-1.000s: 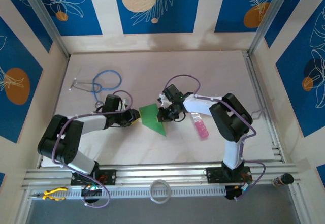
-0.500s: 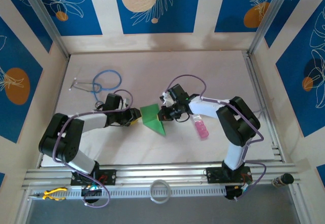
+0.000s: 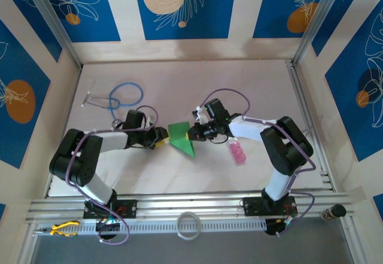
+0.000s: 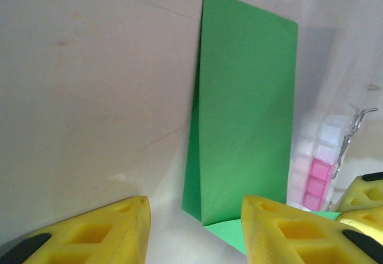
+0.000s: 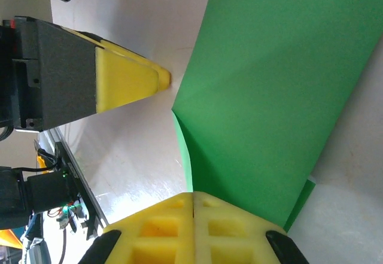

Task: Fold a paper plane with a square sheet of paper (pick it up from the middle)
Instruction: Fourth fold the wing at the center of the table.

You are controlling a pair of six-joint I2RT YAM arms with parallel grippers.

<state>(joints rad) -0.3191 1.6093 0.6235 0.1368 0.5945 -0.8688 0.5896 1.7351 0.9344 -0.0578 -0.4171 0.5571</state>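
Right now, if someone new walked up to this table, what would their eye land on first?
The bright green sheet of paper, folded with one flap raised, stands out mid-table. The right gripper is shut on its right edge, and the left gripper sits open just left of it. Off to the sides lie a pink and clear pill organizer, right of the paper, and a blue stethoscope, far left.
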